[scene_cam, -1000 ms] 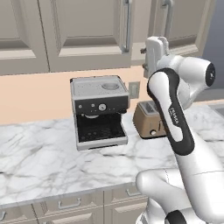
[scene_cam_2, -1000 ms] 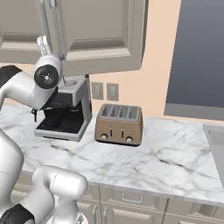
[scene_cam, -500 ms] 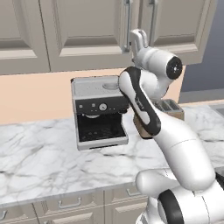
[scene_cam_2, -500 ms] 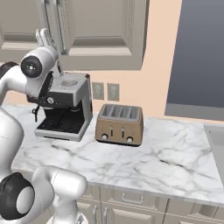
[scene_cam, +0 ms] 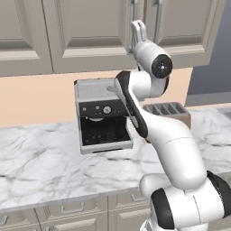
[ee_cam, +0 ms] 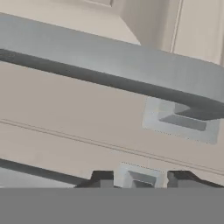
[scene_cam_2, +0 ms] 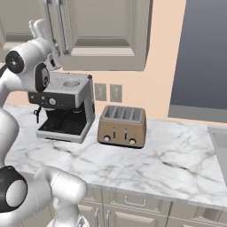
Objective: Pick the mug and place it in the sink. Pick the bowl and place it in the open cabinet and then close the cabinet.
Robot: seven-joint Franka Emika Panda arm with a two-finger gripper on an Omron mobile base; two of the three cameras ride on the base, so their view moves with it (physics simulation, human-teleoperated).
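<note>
Hand (scene_cam: 138, 28) up against cabinet (scene_cam: 90, 34) door by bar handle (ee_cam: 113, 70); grip state unclear. Push squarely until door seats flush.

Taupe cabinet (scene_cam: 90, 31) with silver handles (ee_cam: 109, 65), white grey-veined marble counter (scene_cam_2: 168, 164), tan toaster (scene_cam_2: 123, 127), peach wall (scene_cam_2: 164, 53).

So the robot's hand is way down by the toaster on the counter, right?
No. The hand is up high at the cabinet doors, next to the silver handles, as the left base view shows. The toaster does sit on the counter, with the coffee machine near it.
</note>
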